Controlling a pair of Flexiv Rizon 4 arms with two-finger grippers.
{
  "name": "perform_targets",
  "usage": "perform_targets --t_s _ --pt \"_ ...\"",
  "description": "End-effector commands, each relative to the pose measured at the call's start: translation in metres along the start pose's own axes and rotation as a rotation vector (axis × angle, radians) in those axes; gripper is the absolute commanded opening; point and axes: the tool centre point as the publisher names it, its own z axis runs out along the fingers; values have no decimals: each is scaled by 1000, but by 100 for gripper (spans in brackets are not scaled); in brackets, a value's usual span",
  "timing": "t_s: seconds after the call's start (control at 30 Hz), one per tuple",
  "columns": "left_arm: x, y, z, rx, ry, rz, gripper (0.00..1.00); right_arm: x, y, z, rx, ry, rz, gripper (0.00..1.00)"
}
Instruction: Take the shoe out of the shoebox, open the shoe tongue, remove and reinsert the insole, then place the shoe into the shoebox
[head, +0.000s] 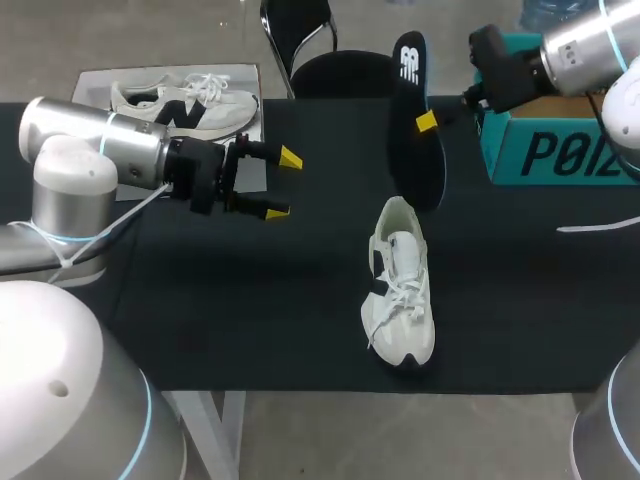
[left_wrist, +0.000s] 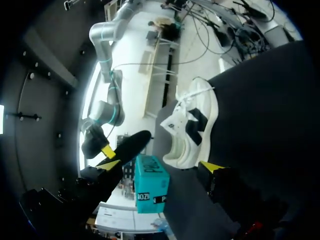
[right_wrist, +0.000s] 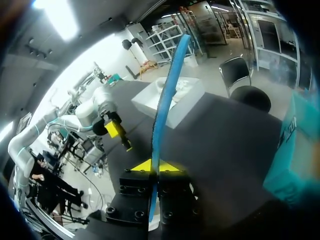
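Black cloth covers the desk (head: 250, 310). At about 10 o'clock on its far edge a second shoe (head: 185, 100), white with a dark side mark, lies in a pale box (head: 100, 80), apparently as a spare and out of the work.

Just nearer, at 9 o'clock, the left end effector (head: 283, 184) hangs above the cloth with its yellow fingers spread and nothing between them. It points toward the middle, probably waiting to steady the shoe.

The white shoe (head: 400, 285) lies at about 5 o'clock, toe toward the near edge, laces loose and mouth facing the far side. I judge this leaves the opening ready to take the insole.

Above and behind it, at 1 o'clock, the dark insole (head: 415, 150) hangs heel-up in the air. The right end effector (head: 430, 120) is clamped on its edge, both pads pressing it flat. This suggests the insole is out and reinsertion comes next.

The teal shoebox (head: 555, 150) sits at 2 o'clock, clear of the shoe.

There is a white logo on the insole's heel and large dark lettering on the shoebox side; I leave both unread.
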Motion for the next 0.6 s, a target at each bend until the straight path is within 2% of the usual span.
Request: perform_targets --t_s 0.03,0.3,0.6 --pt "0 0 0 -1 2 1 100 -14 6 13 20 9 0 0" --pt "0 0 0 -1 2 1 100 -30 -11 31 -4 25 32 0" --pt "0 0 0 -1 2 1 100 -36 -36 46 -51 54 82 0"
